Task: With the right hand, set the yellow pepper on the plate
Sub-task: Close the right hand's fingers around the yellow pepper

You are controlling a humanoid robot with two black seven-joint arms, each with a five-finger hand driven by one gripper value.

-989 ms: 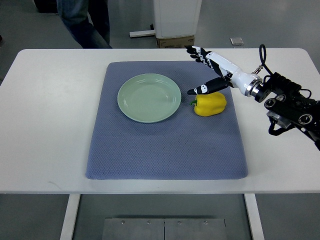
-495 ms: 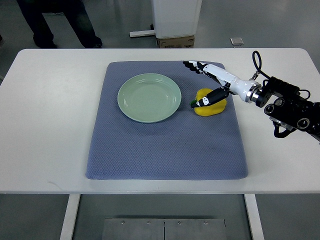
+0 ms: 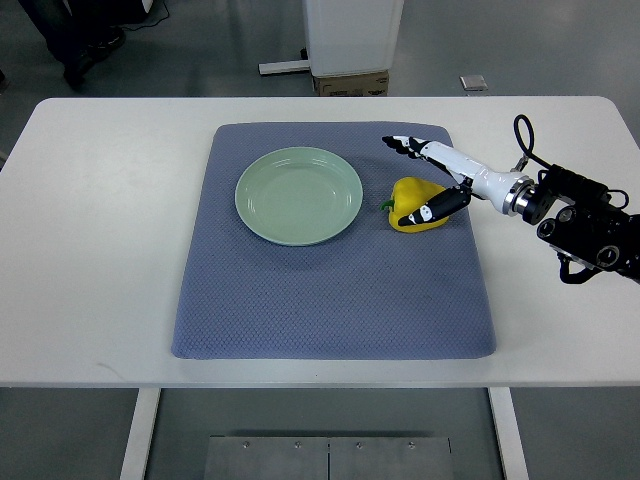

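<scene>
The right hand point(image 3: 428, 182) straddles the yellow pepper point(image 3: 415, 203), fingers spread wide, thumb across its front. It is not gripping yet. The plate point(image 3: 298, 195) lies just beside.

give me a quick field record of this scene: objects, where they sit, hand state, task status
surface: white table with a blue-grey mat
plate: pale green plate, empty, on the mat's upper left part
pepper: yellow pepper lying on the mat, right of the plate, apart from it
right hand: right hand at the pepper, fingers spread, thumb low across its front, not closed on it
left hand: not in view
task status: pepper not yet lifted or on the plate
</scene>
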